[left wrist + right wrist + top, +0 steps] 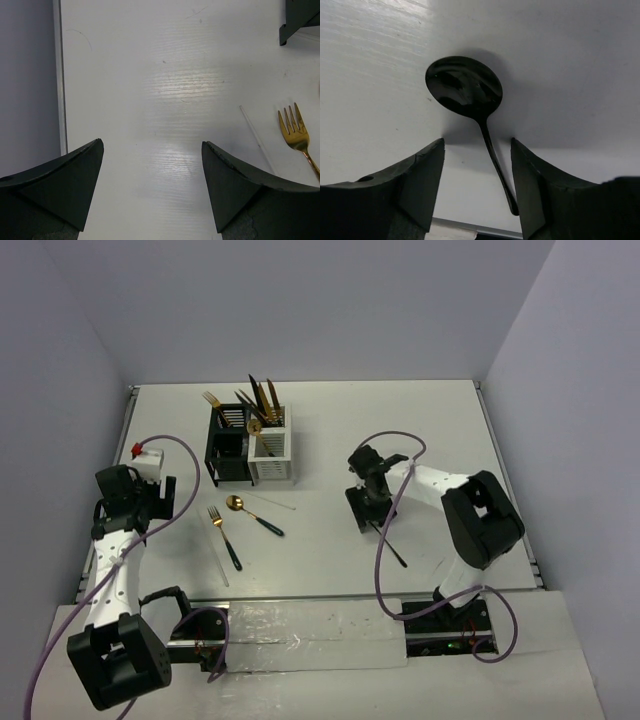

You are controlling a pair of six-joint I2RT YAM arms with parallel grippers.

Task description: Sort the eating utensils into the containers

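While the right claw (477, 187) stands open astride the black spoon (465, 90) lying on the tabletop (400, 430), the left claw (152, 190) hangs open and empty, away from the containers (250, 445).

1. I read this as a robotics lab test cell, not a home or kitchen.
2. White desk (400, 440) is boxed in by plain grey-lilac walls (300, 300) on three sides; no decor, no windows in view.
3. Two arms are bolted at the near edge on a mounting rail (320, 635); purple cables (385, 540) loop loose over the desk.
4. Metal edging (128, 430) runs along the desk sides, like a built enclosure.
5. Cutlery looks like staged props: a slotted black and white caddy pair (250, 445) and a few loose pieces on a bare surface, no plates or food.
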